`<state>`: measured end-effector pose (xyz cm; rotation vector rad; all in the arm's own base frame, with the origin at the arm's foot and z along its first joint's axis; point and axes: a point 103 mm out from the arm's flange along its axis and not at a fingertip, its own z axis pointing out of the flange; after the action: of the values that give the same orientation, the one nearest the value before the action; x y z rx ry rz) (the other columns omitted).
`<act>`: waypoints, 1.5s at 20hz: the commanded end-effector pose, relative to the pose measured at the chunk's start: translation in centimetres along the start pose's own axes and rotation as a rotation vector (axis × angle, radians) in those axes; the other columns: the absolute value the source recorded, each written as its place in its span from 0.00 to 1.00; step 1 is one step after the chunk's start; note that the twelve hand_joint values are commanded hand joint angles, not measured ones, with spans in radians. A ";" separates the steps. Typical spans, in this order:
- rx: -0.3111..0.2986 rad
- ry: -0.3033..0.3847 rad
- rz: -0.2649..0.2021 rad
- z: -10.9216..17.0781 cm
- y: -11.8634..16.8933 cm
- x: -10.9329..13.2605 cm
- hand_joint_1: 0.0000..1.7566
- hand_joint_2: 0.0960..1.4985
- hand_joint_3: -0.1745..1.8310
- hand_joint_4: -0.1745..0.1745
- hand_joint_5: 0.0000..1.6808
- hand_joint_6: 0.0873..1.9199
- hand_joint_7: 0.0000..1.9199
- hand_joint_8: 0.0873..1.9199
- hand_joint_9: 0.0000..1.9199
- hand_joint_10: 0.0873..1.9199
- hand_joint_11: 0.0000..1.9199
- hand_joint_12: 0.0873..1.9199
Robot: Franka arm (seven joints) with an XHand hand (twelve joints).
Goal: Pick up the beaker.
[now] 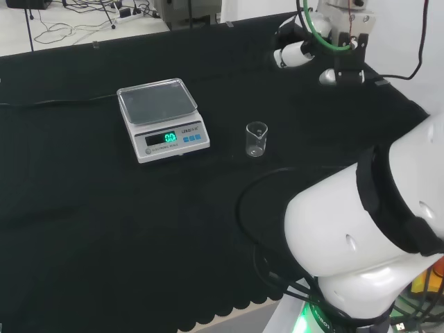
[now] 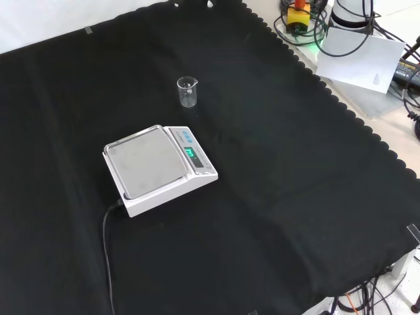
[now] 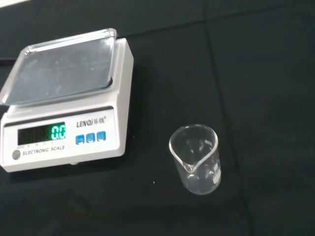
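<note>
**Beaker untouched, pickup not started**

Small clear glass beaker with a pour spout stands upright on the black-cloth-covered table, empty as far as the views show. Nothing grips it, nothing touches it.

Position: in the head view the beaker sits at about 3 o'clock from the white digital scale with a grey metal pan, near it but apart, a strip of bare cloth between them. In the front view the beaker is at roughly 1 o'clock from the scale, farther off. In the wrist view the beaker is at about 4 o'clock from the scale, spout facing the camera; seen from above and at some distance, so the wrist looks well clear of it.

The scale pan is bare and its green display is lit.

The state of the fingers cannot be told from these views.

Progress judgement: nothing done. All steps remain: approach the beaker, bring the fingers around the glass wall, close on it, lift it off the cloth. Cloth around the beaker looks free, with the scale as the nearest obstacle on one side.
</note>
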<state>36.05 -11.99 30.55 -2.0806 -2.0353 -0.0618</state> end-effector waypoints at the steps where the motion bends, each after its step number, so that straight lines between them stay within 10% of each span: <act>1: 0.014 -0.021 -0.007 0.5 2.0 2.1 0.32 0.68 0.02 0.48 0.34 0.20 0.34 0.27 0.38 0.30 0.09 0.74; 30: 0.139 0.067 -0.029 7.3 7.1 3.5 0.33 0.70 0.00 0.47 0.33 0.21 0.33 0.28 0.37 0.31 0.10 0.74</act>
<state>41.71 -7.23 23.85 -1.9566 -1.9775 0.0248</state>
